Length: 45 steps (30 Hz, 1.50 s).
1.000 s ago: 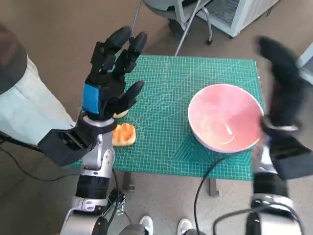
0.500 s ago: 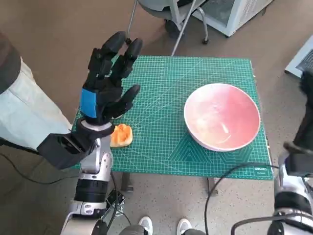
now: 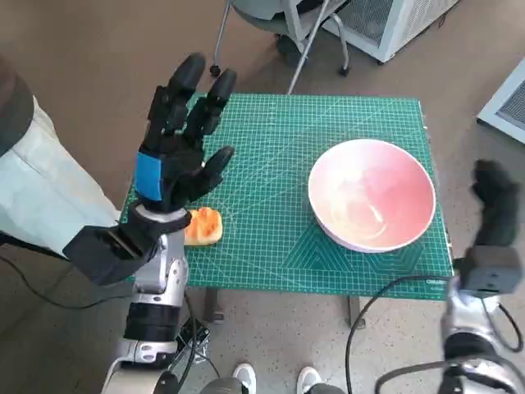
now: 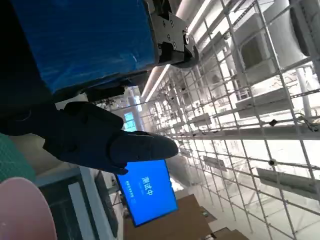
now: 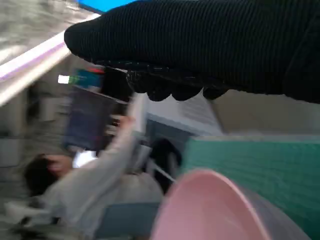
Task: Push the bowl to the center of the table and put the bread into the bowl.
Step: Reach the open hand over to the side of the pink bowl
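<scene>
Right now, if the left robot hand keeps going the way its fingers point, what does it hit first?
Probably nothing on the table. The left robot hand is raised, fingers spread and aimed past the mat's far-left corner, away from bread and bowl. Depth unclear.

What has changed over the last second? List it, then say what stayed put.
The right hand pulled back from beside the pink bowl to past the table's right edge, holding nothing. The left hand stays raised and spread above the bread. Bowl and bread kept their places on the green mat.
</scene>
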Available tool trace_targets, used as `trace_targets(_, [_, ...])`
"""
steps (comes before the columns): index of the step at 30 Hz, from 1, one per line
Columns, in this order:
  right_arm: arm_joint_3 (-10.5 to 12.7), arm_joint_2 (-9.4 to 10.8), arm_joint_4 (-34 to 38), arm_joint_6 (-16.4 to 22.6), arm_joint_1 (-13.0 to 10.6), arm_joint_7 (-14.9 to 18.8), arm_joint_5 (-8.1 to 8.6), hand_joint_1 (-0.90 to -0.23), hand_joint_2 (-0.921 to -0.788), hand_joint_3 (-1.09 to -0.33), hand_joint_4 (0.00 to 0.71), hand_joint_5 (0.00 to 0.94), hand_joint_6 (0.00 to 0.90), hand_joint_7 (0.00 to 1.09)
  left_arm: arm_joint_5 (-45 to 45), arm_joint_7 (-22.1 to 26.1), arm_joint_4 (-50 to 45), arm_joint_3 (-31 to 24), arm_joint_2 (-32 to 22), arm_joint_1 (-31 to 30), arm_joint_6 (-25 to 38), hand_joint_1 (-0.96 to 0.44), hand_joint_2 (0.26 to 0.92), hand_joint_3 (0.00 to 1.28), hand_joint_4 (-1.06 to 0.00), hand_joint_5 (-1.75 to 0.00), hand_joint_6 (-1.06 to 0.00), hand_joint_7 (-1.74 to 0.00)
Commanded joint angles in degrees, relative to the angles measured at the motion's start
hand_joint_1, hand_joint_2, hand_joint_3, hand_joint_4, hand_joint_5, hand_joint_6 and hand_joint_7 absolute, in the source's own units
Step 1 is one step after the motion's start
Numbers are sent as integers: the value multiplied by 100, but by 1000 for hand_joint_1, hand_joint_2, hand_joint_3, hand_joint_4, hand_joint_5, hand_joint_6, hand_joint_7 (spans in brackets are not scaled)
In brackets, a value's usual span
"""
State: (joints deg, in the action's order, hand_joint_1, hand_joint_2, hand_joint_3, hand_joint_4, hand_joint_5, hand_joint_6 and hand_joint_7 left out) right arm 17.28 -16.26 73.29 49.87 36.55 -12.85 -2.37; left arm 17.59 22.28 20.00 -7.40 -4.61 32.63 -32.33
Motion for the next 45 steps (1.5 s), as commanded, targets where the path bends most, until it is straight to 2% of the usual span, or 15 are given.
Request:
trace_targets(1, [58, 306, 154, -308, 53, 119, 176, -513, -921, -853, 307, 13, 90, 564, -117, -25, -127, -41, -146, -85, 16, -445, 921, 275, -336, 0, -112, -207])
trace_targets(5, [95, 481, 194, -493, 185, 149, 242, -521, -921, -852, 319, 18, 100, 573, -156, -69, -179, -62, -187, -132, 26, -464, 921, 277, -335, 0, -107, -185])
trace_targets(10, [221, 708, 247, -773, 414, 244, 437, -515, -921, -863, 337, 24, 132, 593, -199, -136, -258, -76, -229, -204, 35, -478, 921, 280, -335, 0, -101, -167])
trace_targets(14, [208, 848, 273, -964, 586, 187, 424, -516, -921, -868, 347, 27, 160, 607, -198, -175, -313, -87, -259, -255, 53, -487, 921, 282, -335, 0, -102, -158])
trace_targets(19, [169, 973, 299, -1202, 808, 161, 399, -508, -921, -907, 327, 13, 139, 597, -204, -203, -430, -95, -290, -351, 54, -490, 921, 282, -335, -1, -104, -150])
trace_targets(25, [261, 1082, 327, -1486, 1070, 303, 514, -507, -921, -934, 284, 1, 106, 613, -234, -243, -588, -104, -332, -454, 75, -485, 921, 285, -327, 0, -102, -138])
trace_targets(27, [318, 1124, 331, -1553, 1154, 360, 586, -508, -921, -930, 280, 1, 98, 639, -254, -258, -643, -106, -353, -491, 81, -484, 921, 291, -325, 0, -104, -134])
trace_targets(33, [396, 1232, 340, -1690, 1363, 339, 634, -500, -921, -924, 283, 3, 101, 672, -269, -277, -732, -110, -414, -571, 103, -484, 921, 301, -324, 0, -108, -126])
trace_targets(37, [508, 1325, 352, -1806, 1536, 401, 752, -514, -921, -907, 292, 7, 101, 721, -290, -313, -828, -102, -463, -642, 147, -496, 921, 303, -323, 0, -110, -122])
trace_targets(45, [535, 1474, 380, -2025, 1770, 310, 740, -522, -921, -885, 311, 14, 101, 765, -288, -347, -951, -114, -521, -751, 226, -510, 921, 304, -321, 0, -109, -110])
